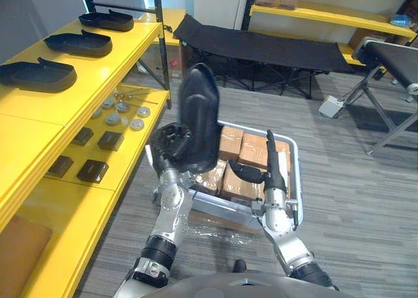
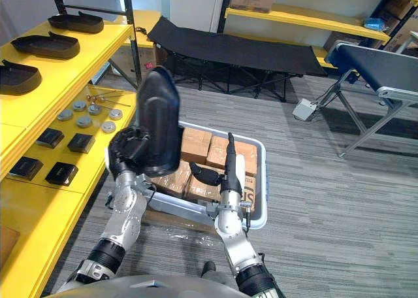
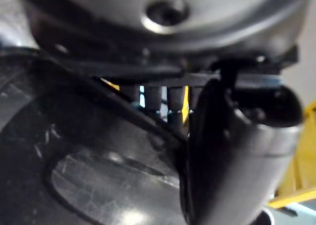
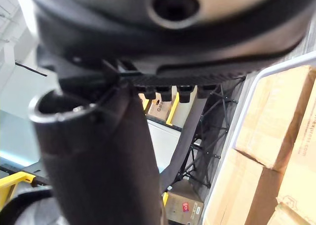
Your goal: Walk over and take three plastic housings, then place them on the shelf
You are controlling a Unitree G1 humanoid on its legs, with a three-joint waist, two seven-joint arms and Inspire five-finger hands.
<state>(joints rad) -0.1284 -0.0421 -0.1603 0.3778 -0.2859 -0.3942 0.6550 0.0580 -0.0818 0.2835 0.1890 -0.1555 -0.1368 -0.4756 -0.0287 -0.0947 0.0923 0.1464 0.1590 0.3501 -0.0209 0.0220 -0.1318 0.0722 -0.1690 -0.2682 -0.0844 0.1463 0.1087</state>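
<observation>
A black plastic housing stands upright in my left hand, whose fingers are curled round its lower end, just right of the yellow shelf. Close up, the left wrist view has the housing's dark surface against the thumb. Three more black housings lie in a row on the shelf's top level. My right hand hovers over the crate with fingers straight and thumb out, holding nothing.
A light crate of cardboard boxes sits on the floor before me. Small black boxes and metal discs lie on the lower shelf level. A black folding cot stands behind; a conveyor at right.
</observation>
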